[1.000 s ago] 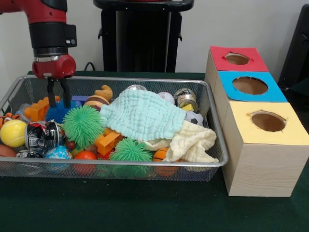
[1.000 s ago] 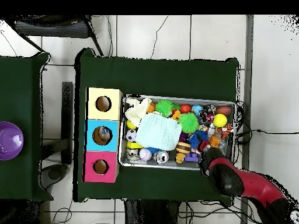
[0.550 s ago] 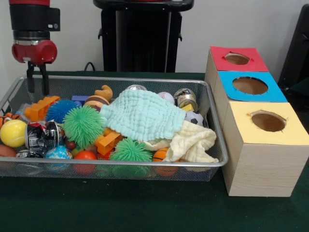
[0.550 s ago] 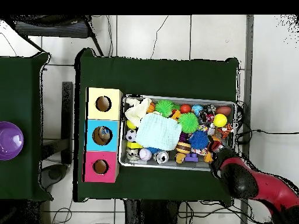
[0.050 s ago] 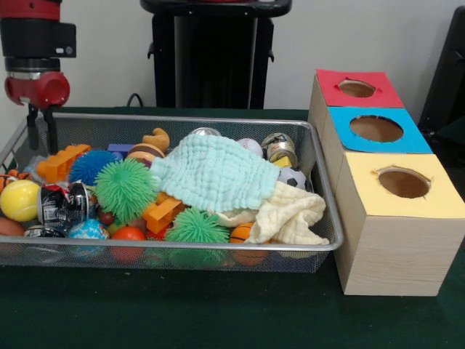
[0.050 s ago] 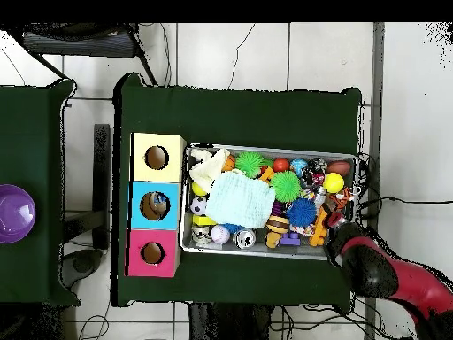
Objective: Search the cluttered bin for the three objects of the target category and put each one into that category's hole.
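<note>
My gripper (image 5: 41, 142) hangs open and empty above the far left corner of the wire bin (image 5: 218, 247), just above the rim. Below and to its right lie an orange brick (image 5: 59, 161) and a blue spiky ball (image 5: 93, 166). A mint cloth (image 5: 214, 173) covers the bin's middle, with a cream cloth (image 5: 290, 217) beside it. Two green spiky balls (image 5: 125, 189) (image 5: 195, 227), a yellow ball (image 5: 19, 199), a crushed can (image 5: 64, 206) and several small balls fill the rest. To the right stand the red hole (image 5: 357, 88), blue hole (image 5: 375, 128) and yellow hole (image 5: 403, 182).
In the overhead view the red arm (image 6: 385, 279) reaches over the bin's corner (image 6: 352, 232), and the three boxes (image 6: 156, 204) sit against the bin's opposite end. A purple bowl (image 6: 13, 213) rests on a separate table. A black pedestal (image 5: 211, 54) stands behind the bin.
The gripper has moved left from above the blue spiky ball toward the bin's corner, still open and empty. The toys have stayed in place.
</note>
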Controlling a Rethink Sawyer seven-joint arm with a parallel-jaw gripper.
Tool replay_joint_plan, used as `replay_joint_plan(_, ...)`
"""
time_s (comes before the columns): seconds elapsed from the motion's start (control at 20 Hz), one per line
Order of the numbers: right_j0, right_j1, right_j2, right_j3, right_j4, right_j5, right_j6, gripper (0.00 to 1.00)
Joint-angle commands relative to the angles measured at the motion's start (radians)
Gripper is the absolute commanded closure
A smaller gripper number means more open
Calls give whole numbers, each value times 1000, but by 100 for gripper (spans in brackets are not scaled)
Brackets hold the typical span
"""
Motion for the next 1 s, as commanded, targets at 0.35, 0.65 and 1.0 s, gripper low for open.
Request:
replay_joint_plan(0.35,-13,214,22,-200,-69,54,-104,0)
replay_joint_plan(0.65,35,223,-31,-257,-107,48,-95,0)
replay_joint_plan(1.0,38,225,-35,-254,-101,105,-116,0)
